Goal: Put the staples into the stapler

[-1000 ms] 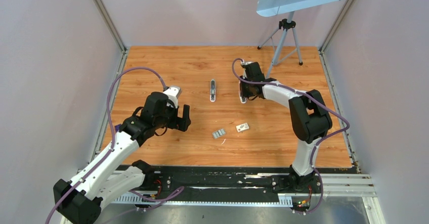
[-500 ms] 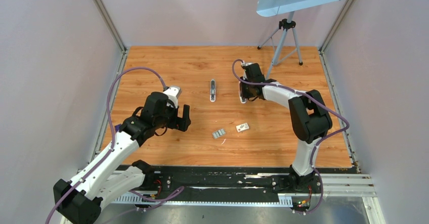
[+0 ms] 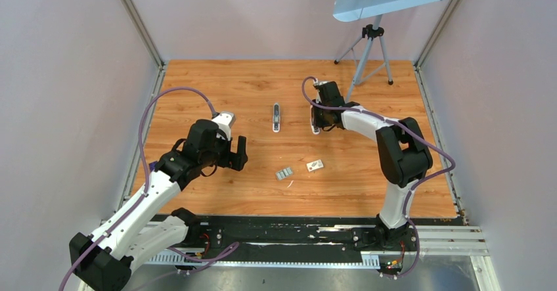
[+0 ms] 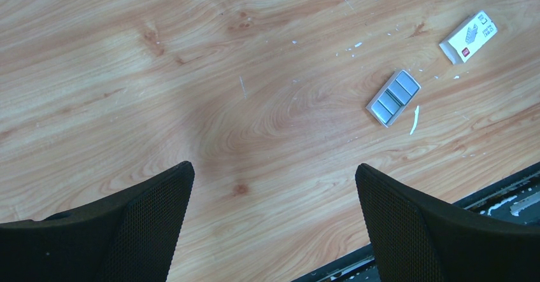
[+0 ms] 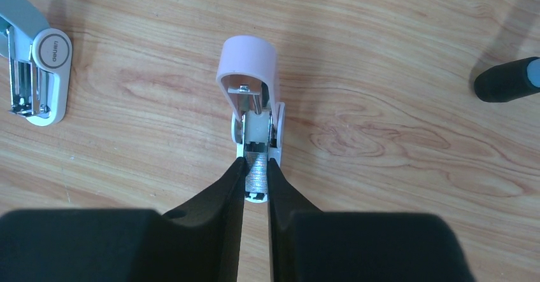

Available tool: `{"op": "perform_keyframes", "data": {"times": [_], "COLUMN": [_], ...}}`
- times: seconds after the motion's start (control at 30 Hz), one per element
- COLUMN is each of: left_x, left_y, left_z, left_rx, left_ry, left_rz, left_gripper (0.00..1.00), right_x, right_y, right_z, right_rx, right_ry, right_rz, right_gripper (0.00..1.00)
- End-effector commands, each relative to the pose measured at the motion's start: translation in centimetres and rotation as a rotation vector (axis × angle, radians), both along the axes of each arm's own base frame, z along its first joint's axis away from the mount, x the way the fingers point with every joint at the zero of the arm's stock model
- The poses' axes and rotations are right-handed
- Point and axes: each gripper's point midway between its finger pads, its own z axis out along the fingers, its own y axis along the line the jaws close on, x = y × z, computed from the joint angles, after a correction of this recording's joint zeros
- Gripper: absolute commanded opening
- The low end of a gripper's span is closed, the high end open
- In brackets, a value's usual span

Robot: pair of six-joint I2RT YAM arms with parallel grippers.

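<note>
- Left arm (image 3: 150, 194) reaching up from 7 o'clock, elbow bent, wrist tipped down toward the table (image 3: 197, 87)
- Left gripper (image 3: 238, 153) spread wide, hovering over bare wood at 9 o'clock of the staples (image 3: 284, 173)
- Right arm (image 3: 395, 156) stretched from 5 o'clock toward 12, forearm angled across to the left, wrist pointing down
- Right gripper (image 5: 256, 163) pressed almost together, pinching a silvery strip between the fingertips, over the white base of the pink piece (image 5: 248, 59)
- Stapler (image 3: 276, 117) flat near the table's middle, at 9 o'clock of the right gripper, apart from it
- Staples on the table at 6 o'clock of the stapler, apart from both grippers, with the white box (image 3: 315, 165) near at their 2 o'clock
</note>
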Motion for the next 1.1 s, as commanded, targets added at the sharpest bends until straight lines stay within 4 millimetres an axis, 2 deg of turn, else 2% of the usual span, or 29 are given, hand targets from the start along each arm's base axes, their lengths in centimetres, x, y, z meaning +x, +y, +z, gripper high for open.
{"op": "perform_keyframes", "data": {"times": [0.0,0.23,0.73,1.07], "left_x": [0.0,0.0,0.1,0.1], "left_y": [0.1,0.1,0.2,0.2], "left_z": [0.4,0.5,0.5,0.5], "left_rx": [0.005,0.002,0.006,0.008], "left_ry": [-0.019,-0.023,-0.022,-0.021], "left_rz": [-0.002,-0.001,-0.001,-0.002], "left_gripper": [1.0,1.0,1.0,1.0], "right_x": [0.6,0.6,0.8,0.9], "right_y": [-0.5,-0.2,-0.1,-0.1], "right_z": [2.4,2.5,0.3,-0.3], "right_rx": [0.014,0.027,0.013,0.007], "right_ry": [-0.028,-0.034,-0.006,0.003], "right_rz": [-0.014,-0.002,0.003,0.003], "right_gripper": [0.18,0.18,0.18,0.18]}}
